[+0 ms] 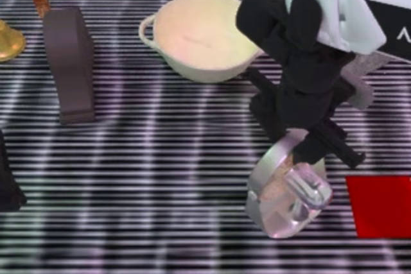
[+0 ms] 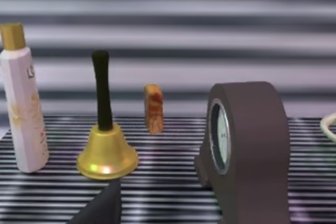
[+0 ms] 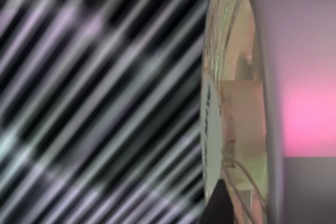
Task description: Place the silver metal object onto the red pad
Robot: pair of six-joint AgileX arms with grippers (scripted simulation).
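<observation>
R gripper is pinching the silver metal object by its rim, fingers closed on it, holding it tilted over the striped table, just left of the red pad. L arm is sitting parked at left edge; can't tell its fingers.

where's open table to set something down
Bare table: the wide middle stretch between the clock and the silver disc, below the pot. Crowded: the right side, with right gripper, disc and red pad.
</observation>
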